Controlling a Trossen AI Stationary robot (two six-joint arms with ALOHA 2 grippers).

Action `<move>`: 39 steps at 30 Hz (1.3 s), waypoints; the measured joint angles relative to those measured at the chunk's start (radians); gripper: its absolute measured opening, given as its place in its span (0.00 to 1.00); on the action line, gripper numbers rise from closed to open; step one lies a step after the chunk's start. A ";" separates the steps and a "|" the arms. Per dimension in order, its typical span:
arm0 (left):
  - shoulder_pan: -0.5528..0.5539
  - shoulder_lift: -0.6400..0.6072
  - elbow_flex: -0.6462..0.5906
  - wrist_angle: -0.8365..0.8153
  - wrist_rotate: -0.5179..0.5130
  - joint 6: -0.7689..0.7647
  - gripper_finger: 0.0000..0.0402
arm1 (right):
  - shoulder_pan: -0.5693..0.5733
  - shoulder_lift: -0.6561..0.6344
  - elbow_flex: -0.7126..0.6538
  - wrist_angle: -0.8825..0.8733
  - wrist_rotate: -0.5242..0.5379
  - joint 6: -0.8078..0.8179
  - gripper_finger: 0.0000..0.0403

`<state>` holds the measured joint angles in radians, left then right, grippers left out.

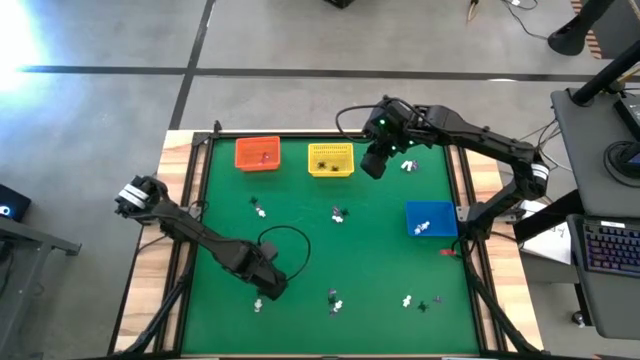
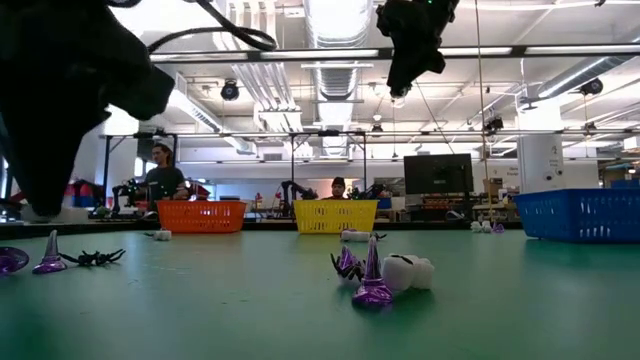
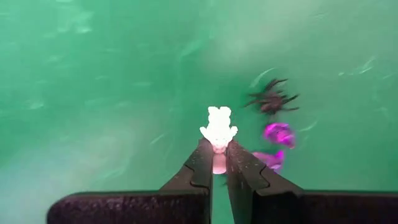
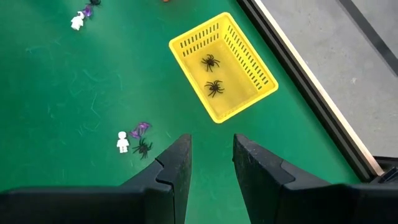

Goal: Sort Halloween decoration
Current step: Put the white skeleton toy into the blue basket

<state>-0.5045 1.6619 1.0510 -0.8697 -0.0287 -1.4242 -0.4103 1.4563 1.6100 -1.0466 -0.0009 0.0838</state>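
Two arms at work. Left gripper [image 3: 214, 163] sits low at the table's near-left, clamped on a tiny white figure [image 3: 218, 129]; a black spider [image 3: 271, 101] and purple bits [image 3: 278, 133] lie just beside on the mat. Best to lift straight up w/o dragging the neighbours, keep the pinch firm since the hold is only at the figure's base, then carry to whichever basket takes whites. Right gripper [image 4: 211, 163] hovers beside the yellow basket [image 4: 254, 60], fingers apart, nothing in them. Yellow basket holds two black spiders [image 4: 211, 62]; orange basket [image 1: 257, 153] has small bits, can't tell what; blue basket [image 1: 430, 218] shows a white piece.
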 joint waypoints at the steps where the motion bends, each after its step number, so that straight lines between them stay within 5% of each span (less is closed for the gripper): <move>1: 0.000 -0.004 0.015 -0.037 -0.005 0.000 0.00 | 0.000 -0.002 0.000 0.000 0.000 -0.005 0.27; 9: 0.014 -0.084 0.115 -0.151 -0.255 0.001 0.00 | 0.000 -0.010 0.000 -0.043 -0.100 -0.033 0.27; 18: 0.059 -0.217 0.082 -0.153 -0.495 0.070 0.00 | 0.000 -0.010 -0.001 0.008 -0.163 -0.022 0.27; 24: 0.127 -0.264 0.078 -0.152 -0.536 0.266 0.00 | 0.000 -0.008 -0.001 0.037 -0.186 0.036 0.27; 30: 0.212 -0.306 0.078 -0.145 -0.566 0.491 0.00 | 0.010 0.001 -0.001 0.118 -0.403 0.118 0.27; 39: 0.329 -0.417 0.052 -0.010 -0.603 0.833 0.00 | 0.092 0.032 -0.001 0.315 -0.368 0.276 0.32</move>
<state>-0.1750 1.2453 1.1030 -0.8797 -0.6312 -0.5910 -0.3181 1.4885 1.6093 -0.7319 -0.3694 0.3596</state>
